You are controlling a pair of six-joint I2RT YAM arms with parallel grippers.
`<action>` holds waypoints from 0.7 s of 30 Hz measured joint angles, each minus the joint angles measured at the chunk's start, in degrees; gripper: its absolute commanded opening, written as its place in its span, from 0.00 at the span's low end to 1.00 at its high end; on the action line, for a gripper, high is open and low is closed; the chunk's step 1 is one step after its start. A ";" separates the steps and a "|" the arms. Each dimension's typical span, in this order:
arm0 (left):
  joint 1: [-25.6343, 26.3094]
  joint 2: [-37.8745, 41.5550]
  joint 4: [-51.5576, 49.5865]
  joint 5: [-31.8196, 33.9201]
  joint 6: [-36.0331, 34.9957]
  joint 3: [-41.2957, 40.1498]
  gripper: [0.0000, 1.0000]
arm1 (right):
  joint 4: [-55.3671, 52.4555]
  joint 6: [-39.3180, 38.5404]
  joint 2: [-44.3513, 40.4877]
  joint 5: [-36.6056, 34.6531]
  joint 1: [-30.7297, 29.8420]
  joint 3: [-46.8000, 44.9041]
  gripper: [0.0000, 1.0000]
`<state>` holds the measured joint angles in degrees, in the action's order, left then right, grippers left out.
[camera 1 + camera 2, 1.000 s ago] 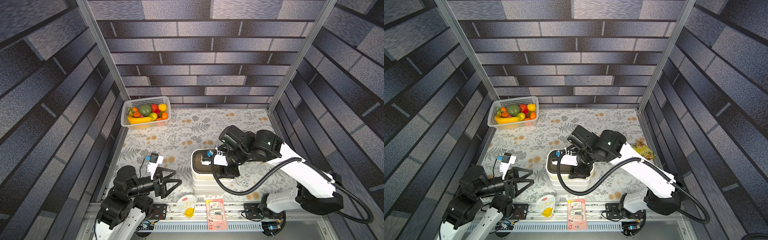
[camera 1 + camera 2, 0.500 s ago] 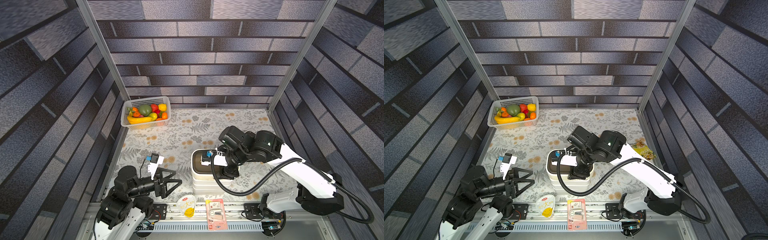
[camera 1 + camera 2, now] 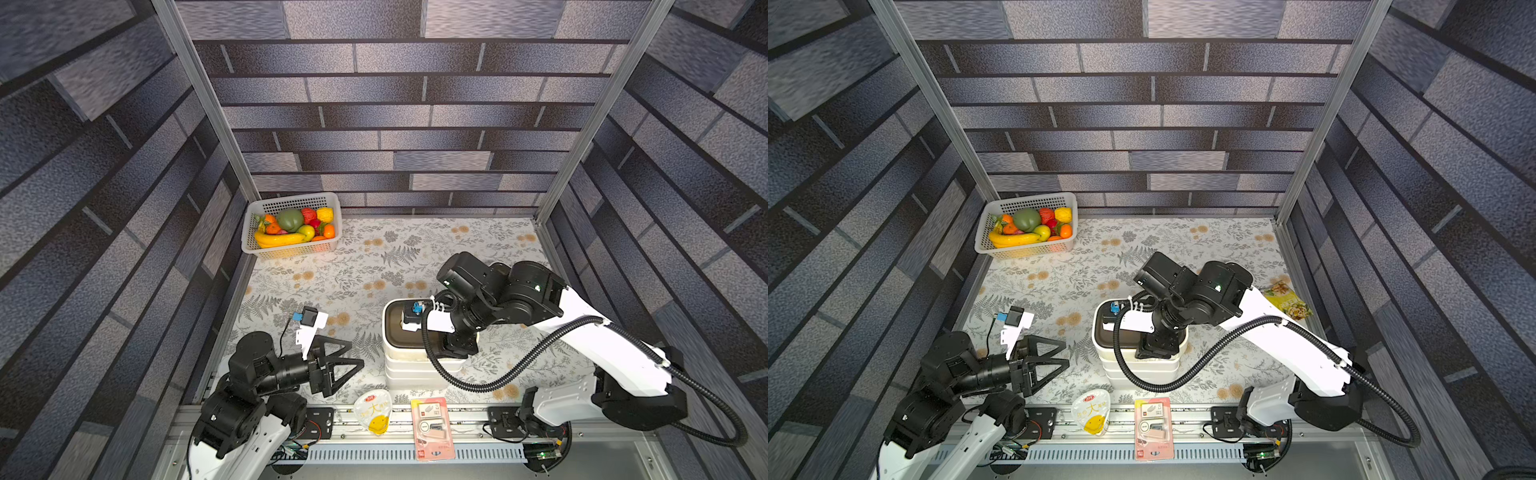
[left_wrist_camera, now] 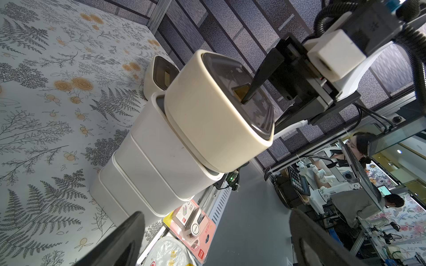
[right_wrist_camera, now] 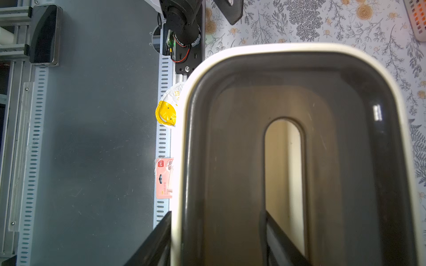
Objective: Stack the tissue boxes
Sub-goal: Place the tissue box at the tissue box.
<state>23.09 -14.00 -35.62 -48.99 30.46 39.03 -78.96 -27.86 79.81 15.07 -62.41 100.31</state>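
Observation:
A stack of white tissue boxes [image 3: 411, 370] [image 3: 1142, 370] [image 4: 147, 170] stands near the table's front edge. On top of it is a cream box with a dark brown slotted lid [image 3: 397, 332] [image 3: 1104, 334] [image 4: 207, 119] [image 5: 230, 142], sitting slightly askew. My right gripper [image 3: 453, 349] [image 3: 1158, 347] [image 5: 216, 241] is shut on this box's long wall, one finger in the lid slot and one outside. Another brown-lidded box [image 4: 161, 76] sits on the table behind the stack. My left gripper [image 3: 353, 365] [image 3: 1059, 365] [image 4: 216, 244] is open and empty, to the left of the stack.
A white basket [image 3: 291, 249] of fruit stands at the back left corner. A yellow-white pouch [image 3: 374, 411] and a pink card pack [image 3: 432, 424] lie on the front rail. A snack packet [image 3: 1285, 301] lies by the right wall.

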 measured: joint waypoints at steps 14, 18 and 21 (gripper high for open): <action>0.13 0.00 0.00 -0.02 0.00 0.00 1.00 | 0.00 -0.02 1.77 0.39 -0.24 0.17 0.62; 0.13 0.00 0.00 -0.02 0.00 0.00 1.00 | 0.04 0.02 2.05 0.37 -0.24 0.46 0.65; 0.13 0.00 0.00 -0.02 0.00 0.00 1.00 | 0.09 -0.02 2.05 0.15 -0.26 0.46 0.68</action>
<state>23.22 -14.00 -35.62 -49.01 30.46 39.03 -78.87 -27.88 81.87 15.22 -62.67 100.77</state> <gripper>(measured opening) 0.997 0.672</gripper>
